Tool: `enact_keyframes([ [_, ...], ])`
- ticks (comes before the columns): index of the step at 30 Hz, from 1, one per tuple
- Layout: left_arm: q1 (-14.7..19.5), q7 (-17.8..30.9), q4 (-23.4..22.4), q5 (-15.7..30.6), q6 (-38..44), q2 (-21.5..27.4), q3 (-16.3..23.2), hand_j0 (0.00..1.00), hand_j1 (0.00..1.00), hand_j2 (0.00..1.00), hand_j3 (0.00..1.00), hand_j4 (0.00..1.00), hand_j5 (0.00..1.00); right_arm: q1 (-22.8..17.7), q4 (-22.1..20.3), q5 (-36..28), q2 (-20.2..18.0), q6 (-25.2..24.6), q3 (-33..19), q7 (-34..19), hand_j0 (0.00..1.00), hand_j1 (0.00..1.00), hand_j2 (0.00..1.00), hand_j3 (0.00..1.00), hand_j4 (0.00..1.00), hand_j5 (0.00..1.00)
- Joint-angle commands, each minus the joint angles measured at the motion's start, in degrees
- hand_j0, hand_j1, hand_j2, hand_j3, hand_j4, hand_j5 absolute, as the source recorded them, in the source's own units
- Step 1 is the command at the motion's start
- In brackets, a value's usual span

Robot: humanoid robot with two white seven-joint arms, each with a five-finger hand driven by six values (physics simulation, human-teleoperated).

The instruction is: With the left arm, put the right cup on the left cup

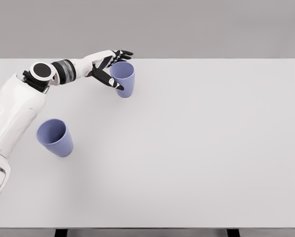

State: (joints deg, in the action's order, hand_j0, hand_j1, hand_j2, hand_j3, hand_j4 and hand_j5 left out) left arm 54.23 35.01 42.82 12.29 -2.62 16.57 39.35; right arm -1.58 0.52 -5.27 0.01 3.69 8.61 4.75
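Two lilac-blue cups stand on the white table (196, 148). The right cup (124, 79) is upright at the back, left of the middle. The left cup (55, 138) is nearer, close to the table's left edge, and leans a little. My left hand (115, 68) reaches in from the left and brackets the right cup. Its black fingers (121, 53) are stretched out behind the rim with a small gap. The thumb (113, 83) lies across the cup's left front side. The fingers are spread, not closed round the cup. The right arm is out of sight.
My left forearm (63, 70) and white upper arm (11, 113) run along the table's left side, just above and beside the left cup. The table's front edge runs along the bottom of the picture.
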Motion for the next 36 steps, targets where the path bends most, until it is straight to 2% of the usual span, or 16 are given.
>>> enact_keyframes([
  [1,0.0,-0.01,-0.19,0.28,-0.02,-0.14,-0.06,1.0,1.0,1.0,1.0,1.0,1.0,0.0,0.01,-0.01,-0.01,0.0,0.0,0.0,1.0,1.0,1.0,1.0,1.0,1.0],
  [5,0.0,-0.01,-0.37,0.37,0.07,-0.14,-0.06,0.98,0.98,0.98,0.98,0.98,0.98,-0.09,0.01,-0.01,-0.01,0.0,0.0,0.0,1.0,1.0,1.0,1.0,1.0,1.0],
  [10,-0.18,-0.01,-0.37,0.37,0.07,-0.14,-0.06,0.75,0.75,0.75,0.75,0.75,0.75,-0.09,0.01,-0.01,-0.01,0.0,0.0,0.0,1.0,1.0,1.0,1.0,1.0,1.0],
  [15,-0.35,-0.01,-0.28,0.37,0.07,-0.22,-0.15,0.69,0.69,0.69,0.69,0.69,0.69,0.0,0.01,-0.01,-0.01,0.0,0.0,0.0,1.0,1.0,1.0,1.0,1.0,1.0],
  [24,-0.44,-0.01,0.86,1.07,0.16,-0.05,-0.32,0.68,0.68,0.68,0.68,0.68,0.68,-0.09,0.01,-0.01,-0.01,0.0,0.0,0.0,1.0,1.0,1.0,1.0,1.0,1.0],
  [28,-0.7,-0.01,6.05,1.16,3.05,0.83,-0.41,0.68,0.68,0.68,0.68,0.68,0.68,0.0,0.01,-0.01,-0.01,0.0,0.0,0.0,1.0,1.0,1.0,1.0,1.0,1.0],
  [30,-0.88,-0.01,6.84,1.25,3.06,1.44,-0.41,0.68,0.68,0.68,0.68,0.68,0.68,-0.09,0.01,-0.01,-0.01,0.0,0.0,0.0,1.0,1.0,1.0,1.0,1.0,1.0],
  [32,-1.05,-0.01,8.24,3.27,3.14,2.41,-0.32,0.68,0.68,0.68,0.68,0.68,0.68,-0.09,0.01,-0.01,-0.01,0.0,0.0,0.0,1.0,1.0,1.0,1.0,1.0,1.0],
  [36,-2.28,-0.01,14.13,5.11,5.87,6.27,-0.32,0.68,0.68,0.68,0.68,0.68,0.68,0.0,0.01,-0.01,-0.01,0.0,0.0,0.0,1.0,1.0,1.0,1.0,1.0,1.0],
])
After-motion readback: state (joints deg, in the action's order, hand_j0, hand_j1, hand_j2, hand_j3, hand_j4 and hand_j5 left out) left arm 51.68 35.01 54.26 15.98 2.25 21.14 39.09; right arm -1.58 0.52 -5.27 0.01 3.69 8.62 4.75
